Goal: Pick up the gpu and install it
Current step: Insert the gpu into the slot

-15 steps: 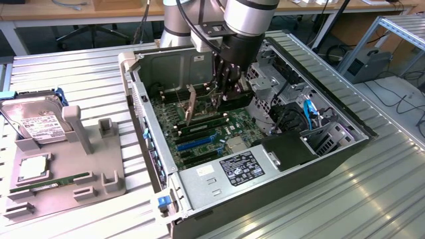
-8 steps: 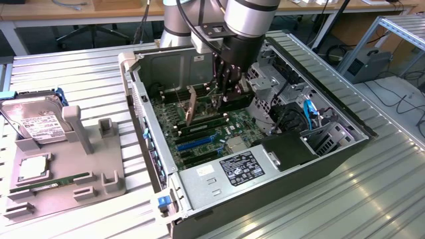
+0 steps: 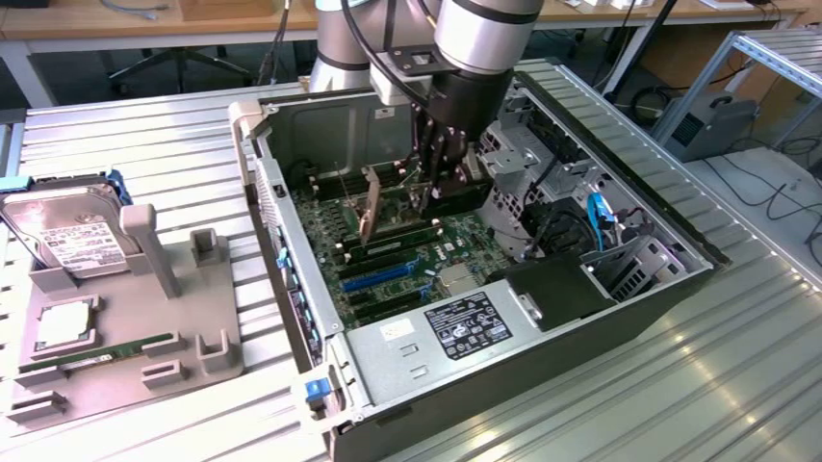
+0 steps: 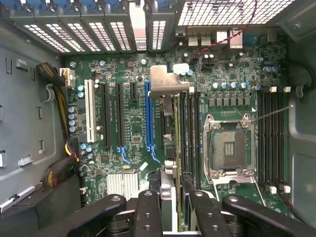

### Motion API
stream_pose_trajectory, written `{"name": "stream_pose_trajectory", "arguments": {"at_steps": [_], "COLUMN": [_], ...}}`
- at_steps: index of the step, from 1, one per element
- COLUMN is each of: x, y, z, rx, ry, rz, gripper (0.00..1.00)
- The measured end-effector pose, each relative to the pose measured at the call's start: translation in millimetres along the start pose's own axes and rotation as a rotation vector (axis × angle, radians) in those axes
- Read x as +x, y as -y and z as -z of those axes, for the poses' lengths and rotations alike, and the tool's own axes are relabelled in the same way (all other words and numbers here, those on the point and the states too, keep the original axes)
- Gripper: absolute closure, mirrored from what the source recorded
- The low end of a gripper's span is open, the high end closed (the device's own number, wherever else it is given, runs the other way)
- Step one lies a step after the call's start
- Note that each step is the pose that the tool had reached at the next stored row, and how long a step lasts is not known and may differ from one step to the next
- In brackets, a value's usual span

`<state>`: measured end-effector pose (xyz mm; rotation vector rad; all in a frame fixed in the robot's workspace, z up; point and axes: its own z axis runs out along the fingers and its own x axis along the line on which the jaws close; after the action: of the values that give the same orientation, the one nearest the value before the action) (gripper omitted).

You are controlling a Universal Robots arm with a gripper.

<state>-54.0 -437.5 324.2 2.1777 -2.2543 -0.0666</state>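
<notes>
My pincer (image 4: pixel 170 205) half-closed on thin gpu card (image 4: pixel 169 126), edge-on over motherboard's blue slot (image 4: pixel 148 116); not yet seated.

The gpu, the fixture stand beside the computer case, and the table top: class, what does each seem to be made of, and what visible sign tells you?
The gpu: a circuit board, probably fibreglass laminate, with a dark face and a dull silver metal bracket.
The fixture stand: matte grey plastic, possibly printed; it has blocky moulded shapes and no shine.
The table top: ribbed bare metal, likely aluminium, with bright reflections along its grooves.
</notes>
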Motion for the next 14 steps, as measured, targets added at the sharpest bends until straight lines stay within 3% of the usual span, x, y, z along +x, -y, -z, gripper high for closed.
{"name": "stream_pose_trajectory", "arguments": {"at_steps": [14], "x": [2.7], "y": [-0.3], "z": [-1.1], "rx": [0.0000], "ry": [0.0000], "rz": [0.000], "gripper": [0.73]}}
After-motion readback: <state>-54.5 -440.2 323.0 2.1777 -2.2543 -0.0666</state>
